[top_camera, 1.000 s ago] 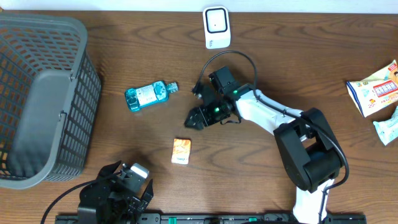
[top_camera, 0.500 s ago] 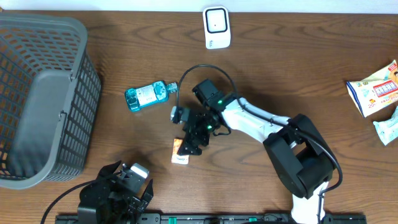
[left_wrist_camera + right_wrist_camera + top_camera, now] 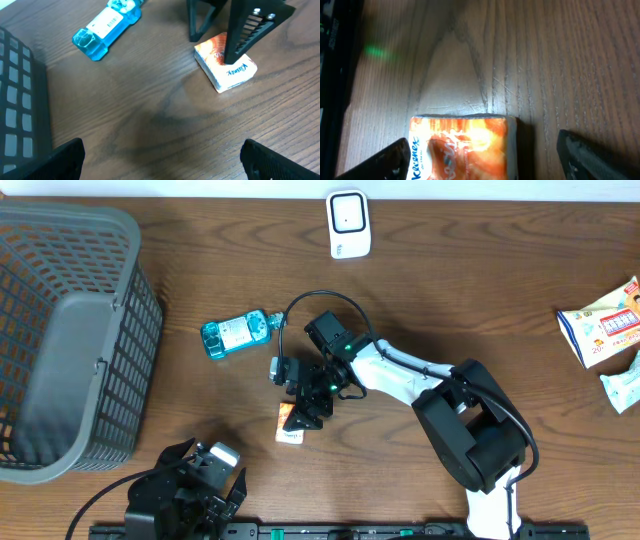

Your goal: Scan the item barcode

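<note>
A small orange and white tissue pack (image 3: 291,430) lies flat on the wooden table, also seen in the left wrist view (image 3: 226,67). My right gripper (image 3: 303,412) hangs low over it, open, with one finger on each side. In the right wrist view the pack (image 3: 462,147) lies between the fingertips (image 3: 585,157): the left finger is at its edge and a gap shows on the right. The right gripper (image 3: 485,160) is not shut on it. My left gripper (image 3: 195,480) rests open near the front edge, with nothing between its fingers (image 3: 65,160).
A blue mouthwash bottle (image 3: 240,333) lies on its side left of the right arm. A white scanner-like device (image 3: 349,224) stands at the back centre. A grey basket (image 3: 40,240) fills the left side. Snack packets (image 3: 605,320) lie at the far right.
My right arm has swung left and toward the front, from mid-table down over the tissue pack. The left arm has not moved.
</note>
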{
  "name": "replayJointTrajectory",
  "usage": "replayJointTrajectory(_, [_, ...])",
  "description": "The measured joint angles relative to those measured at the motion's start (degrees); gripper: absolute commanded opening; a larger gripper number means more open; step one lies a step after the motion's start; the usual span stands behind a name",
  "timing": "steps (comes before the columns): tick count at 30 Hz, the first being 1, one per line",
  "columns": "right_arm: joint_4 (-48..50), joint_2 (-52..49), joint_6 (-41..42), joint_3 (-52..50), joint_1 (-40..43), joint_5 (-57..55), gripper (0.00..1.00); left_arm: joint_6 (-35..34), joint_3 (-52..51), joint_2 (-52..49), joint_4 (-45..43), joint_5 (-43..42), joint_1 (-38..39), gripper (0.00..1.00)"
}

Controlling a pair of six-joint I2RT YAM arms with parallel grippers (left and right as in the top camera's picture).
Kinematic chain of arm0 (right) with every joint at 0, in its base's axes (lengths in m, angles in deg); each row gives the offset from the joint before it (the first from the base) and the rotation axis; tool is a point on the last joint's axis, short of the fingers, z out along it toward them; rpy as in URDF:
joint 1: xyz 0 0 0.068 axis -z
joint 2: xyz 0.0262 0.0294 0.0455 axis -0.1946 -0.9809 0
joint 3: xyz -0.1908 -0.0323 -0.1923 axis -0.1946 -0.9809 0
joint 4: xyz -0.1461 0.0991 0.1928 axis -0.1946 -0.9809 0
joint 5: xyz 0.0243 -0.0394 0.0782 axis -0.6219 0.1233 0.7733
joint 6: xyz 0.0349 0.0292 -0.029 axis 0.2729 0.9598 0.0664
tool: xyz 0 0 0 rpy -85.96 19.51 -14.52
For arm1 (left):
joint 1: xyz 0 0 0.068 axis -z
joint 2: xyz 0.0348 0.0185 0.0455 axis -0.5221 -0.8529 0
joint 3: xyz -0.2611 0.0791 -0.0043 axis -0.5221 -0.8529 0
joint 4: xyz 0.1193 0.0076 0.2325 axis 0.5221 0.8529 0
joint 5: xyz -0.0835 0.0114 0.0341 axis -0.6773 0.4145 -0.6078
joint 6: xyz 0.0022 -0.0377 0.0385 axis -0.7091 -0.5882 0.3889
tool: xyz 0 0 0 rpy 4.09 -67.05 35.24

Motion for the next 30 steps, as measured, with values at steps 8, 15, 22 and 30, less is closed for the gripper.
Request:
replayJointTrajectory(8, [-0.2,-0.1,1.2,0.0,-0.1,-0.9,0.15,0.0,0.0,0.0,0.0,0.0,0.0,0.99])
replayJointTrajectory(15, [0.2,-0.1,2.6,0.0,-0.6,-1.2,0.01,0.0,0.0,0.0,0.0,0.0,0.0,0.99])
replayJointTrajectory(22, [0.8,-0.1,8.4,0.0,-1.0,0.0,0.01,0.0,0.0,0.0,0.0,0.0,0.0,0.99])
replayJointTrajectory(30, [1.0,-0.1,26.6,1.2,3.4,-7.2,0.01,0.0,0.0,0.0,0.0,0.0,0.0,0.99])
